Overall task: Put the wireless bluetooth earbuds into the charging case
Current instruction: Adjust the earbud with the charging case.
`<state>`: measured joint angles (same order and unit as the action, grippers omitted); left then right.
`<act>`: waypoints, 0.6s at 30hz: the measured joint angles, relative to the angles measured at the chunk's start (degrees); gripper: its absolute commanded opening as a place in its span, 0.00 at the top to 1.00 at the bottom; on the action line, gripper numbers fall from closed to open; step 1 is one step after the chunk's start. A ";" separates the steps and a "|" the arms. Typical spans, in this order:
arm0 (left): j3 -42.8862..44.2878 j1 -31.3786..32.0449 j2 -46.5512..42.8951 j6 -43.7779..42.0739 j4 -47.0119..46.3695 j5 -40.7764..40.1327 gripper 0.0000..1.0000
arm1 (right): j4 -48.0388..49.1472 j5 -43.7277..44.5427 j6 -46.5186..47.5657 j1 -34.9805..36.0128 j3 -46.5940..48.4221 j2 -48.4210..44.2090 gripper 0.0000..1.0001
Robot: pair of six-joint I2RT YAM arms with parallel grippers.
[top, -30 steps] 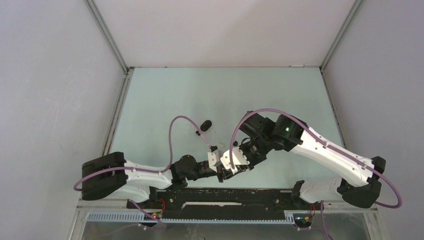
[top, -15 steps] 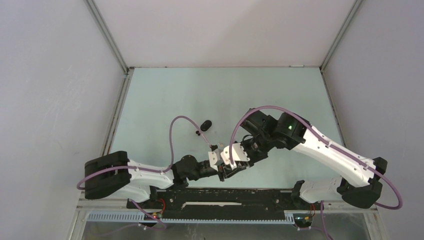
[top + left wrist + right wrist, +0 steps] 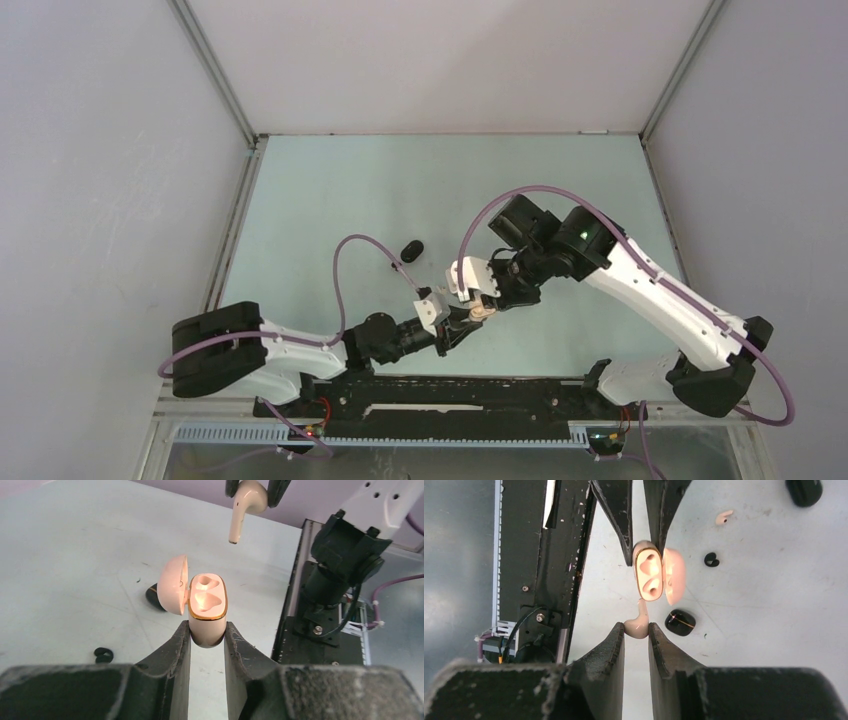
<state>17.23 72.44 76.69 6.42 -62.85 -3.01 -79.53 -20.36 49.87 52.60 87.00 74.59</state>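
the left gripper [image 3: 206, 632] is clamped on the open case [image 3: 207, 602], by the near edge of the table [image 3: 400, 180]. the right gripper [image 3: 636, 630] pinches a cream bud [image 3: 640, 624] just off the case's mouth, not touching. the stem [image 3: 234, 527] may miss its slot [image 3: 205, 582], or the bud may slip and drop, since only its head is pinched.

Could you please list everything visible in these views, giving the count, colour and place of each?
charging case: one, cream, lid open, clamped in the left tool
held earbud: one, cream, in the right tool, clear of the case
loose earbud: one, cream, on the table
black bud: one, black, on the table
near black case: one, black, on the table beside the open lid
far black case: one, black, farther out
table: one, pale green
left tool: black, shut
right tool: black, shut
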 measured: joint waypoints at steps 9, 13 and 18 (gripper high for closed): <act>-0.63 0.00 -0.63 -0.46 -0.22 -2.89 1.00 | 0.07 0.76 -2.80 -1.84 -1.97 2.12 0.86; -0.63 0.00 -0.63 -0.44 -1.16 -2.86 1.00 | 0.55 1.25 -3.30 -1.84 -2.25 2.78 0.86; -0.90 0.00 -0.63 -0.42 -2.67 -2.75 1.00 | 1.62 1.95 -4.39 -1.84 -2.29 3.63 0.86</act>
<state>16.34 72.44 76.05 6.00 -65.52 -5.76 -77.91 -18.41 45.47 50.76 84.71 78.22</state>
